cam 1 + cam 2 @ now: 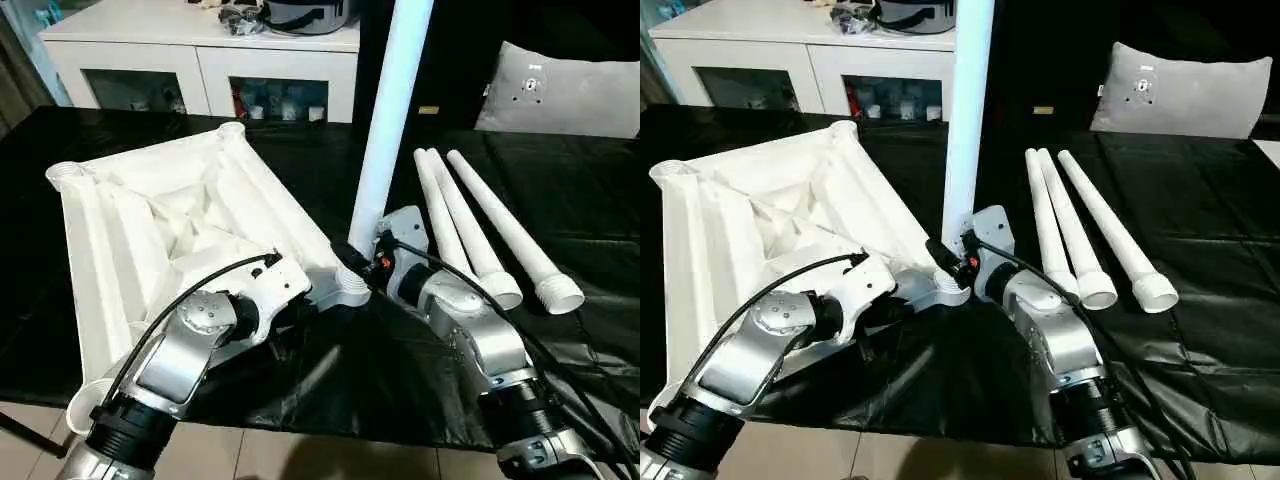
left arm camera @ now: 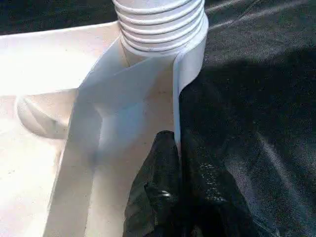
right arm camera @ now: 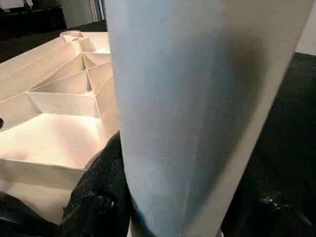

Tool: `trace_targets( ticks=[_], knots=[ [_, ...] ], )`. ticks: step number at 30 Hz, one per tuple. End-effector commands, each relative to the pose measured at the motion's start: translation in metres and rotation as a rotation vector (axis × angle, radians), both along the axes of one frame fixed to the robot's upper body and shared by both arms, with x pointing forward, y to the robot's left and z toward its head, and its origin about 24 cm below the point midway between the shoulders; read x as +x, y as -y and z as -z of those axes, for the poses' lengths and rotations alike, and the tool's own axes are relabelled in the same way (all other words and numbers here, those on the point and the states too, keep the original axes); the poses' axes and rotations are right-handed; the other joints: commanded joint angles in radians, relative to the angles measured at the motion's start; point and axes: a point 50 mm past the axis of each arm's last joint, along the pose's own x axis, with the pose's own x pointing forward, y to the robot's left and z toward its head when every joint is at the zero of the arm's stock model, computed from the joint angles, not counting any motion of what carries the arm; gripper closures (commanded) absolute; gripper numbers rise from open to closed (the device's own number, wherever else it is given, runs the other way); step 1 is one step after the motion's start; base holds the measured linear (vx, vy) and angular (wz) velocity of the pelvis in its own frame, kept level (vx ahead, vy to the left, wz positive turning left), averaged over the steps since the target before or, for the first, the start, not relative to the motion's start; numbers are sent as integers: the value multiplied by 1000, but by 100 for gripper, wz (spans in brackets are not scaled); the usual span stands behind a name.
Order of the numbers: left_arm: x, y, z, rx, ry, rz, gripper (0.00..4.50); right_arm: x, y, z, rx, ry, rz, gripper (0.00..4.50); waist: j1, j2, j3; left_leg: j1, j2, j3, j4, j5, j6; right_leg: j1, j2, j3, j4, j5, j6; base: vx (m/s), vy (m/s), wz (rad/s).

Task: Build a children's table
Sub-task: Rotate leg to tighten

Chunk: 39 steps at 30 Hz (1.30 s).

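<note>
Four legs total in our shot, and one of them, the upright leg (image 1: 392, 110), is standing tall just right of centre in the head view, running from the top edge down into the near corner socket (image 1: 352, 285) of the tabletop (image 1: 150, 215). Our right gripper (image 1: 378, 252) is wrapped around the bottom of that leg, black fingers (image 3: 101, 192) on either side of the tube in the right wrist view, so it's grasping the leg low down, right above the socket. The tabletop lies upside down across the left half of the frame, ribbed underside up, on the black sheet (image 1: 400, 370) covering the work surface; it looks tipped, but we can't really tell how much. Our left gripper (image 2: 178, 163) is pinched tight on the tabletop's thin rim, one finger on each side of the edge, a little way back from that same corner socket, so both hands sit close together at the lower middle of the picture. In the left wrist view we can see the threaded end of the leg sitting in the socket just beyond the fingers. Our three spare legs (image 1: 480, 225) lie side by side on the sheet at centre right, flared ends toward us, well apart from the left hand and just beside the right arm. At the upper left is a white cabinet (image 1: 200, 55), and a grey cushion (image 1: 560, 90) sits at the upper right.
</note>
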Motion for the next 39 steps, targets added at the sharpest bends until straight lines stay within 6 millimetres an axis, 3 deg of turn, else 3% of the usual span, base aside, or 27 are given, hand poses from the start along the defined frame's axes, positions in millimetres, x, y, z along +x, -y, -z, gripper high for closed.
trace_targets(
  ticks=[1, 4, 5, 8, 11, 13, 16, 18, 20, 21, 22, 24, 27, 33, 39],
  knots=[
    [1, 10, -11, -9, 34, 74, 450, -14, 17, 53, -96, -246, 79, 226, 5, 14, -30, 17, 93, -59, -79, -421, -29, 7, -129, 77, -114, -407, -126, 0, 0, 0],
    [7, 8, -13, -25, 41, 55, 450, -11, 17, 50, -81, -231, 77, 226, 4, 15, -31, 22, 92, -59, -79, -436, -34, 4, -128, 77, -113, -407, -128, 0, 0, 0],
    [7, 8, -13, -25, 41, 55, 450, -11, 17, 50, -81, -231, 77, 186, 6, 15, -31, 21, 92, -58, -78, -435, -34, 5, -129, 78, -115, -405, -128, 0, 0, 0],
    [11, 6, -14, -31, 46, 47, 450, -11, 20, 50, -87, -223, 78, 181, 10, 16, -33, 20, 92, -57, -76, -424, -28, 7, -133, 79, -117, -395, -134, 0, 0, 0],
    [14, 4, -13, -30, 43, 43, 450, -13, 24, 50, -90, -223, 69, 137, 14, 17, -36, 15, 95, -55, -77, -372, -19, 12, -126, 78, -104, -302, -146, 0, 0, 0],
    [17, 2, -13, -24, 47, 44, 450, -16, 26, 47, -29, -234, 56, 133, 17, 21, -39, 14, 93, -51, -73, -346, -13, 15, -126, 79, -102, -257, -158, 0, 0, 0],
    [21, 0, -14, -22, 48, 50, 450, -22, 31, 43, -13, -215, 19, 96, 33, 18, -43, 9, 94, -48, -68, -273, 17, 25, -128, 77, -95, -190, -167, 0, 0, 0],
    [23, 0, -14, -19, 47, 59, 450, -26, 35, 41, -38, -186, -2, 89, 42, 22, -41, 9, 93, -45, -65, -254, 26, 24, -128, 76, -98, -195, -154, 0, 0, 0],
    [25, -1, -13, -14, 47, 68, 450, -32, 41, 39, -50, -164, -29, 67, 42, 27, -41, 6, 91, -46, -65, -249, 28, 27, -127, 73, -99, -208, -149, 0, 0, 0],
    [25, -2, -13, -11, 43, 73, 450, -34, 44, 38, -62, -149, -44, 57, 41, 23, -41, 4, 93, -49, -65, -250, 29, 31, -129, 72, -97, -207, -147, 0, 0, 0],
    [26, -2, -13, -7, 42, 76, 450, -36, 45, 37, -68, -140, -54, 57, 41, 28, -44, 5, 92, -49, -63, -242, 32, 30, -127, 71, -96, -197, -150, 0, 0, 0],
    [27, -3, -12, 1, 39, 86, 450, -39, 50, 35, -79, -126, -68, 37, 41, 24, -46, 0, 90, -47, -58, -219, 46, 34, -129, 71, -95, -167, -154, 0, 0, 0],
    [29, -5, -9, 14, 29, 128, 450, -42, 67, 21, -96, -26, -65, 5, 40, 26, -47, -5, 88, -46, -53, -178, 73, 35, -126, 67, -92, -133, -155, 0, 0, 0],
    [26, -4, -8, 34, 23, 295, 450, -44, 76, 2, -131, 32, -196, 5, 42, 25, -48, -3, 87, -46, -48, -173, 94, 35, -124, 64, -90, -115, -164, 0, 0, 0],
    [21, -5, -6, 79, -6, 468, 450, -41, 75, -8, -157, 37, -319, 5, 55, 29, -55, 0, 99, -47, -42, -135, 108, 31, -125, 62, -74, -45, -193, 0, 0, 0]
  ],
)
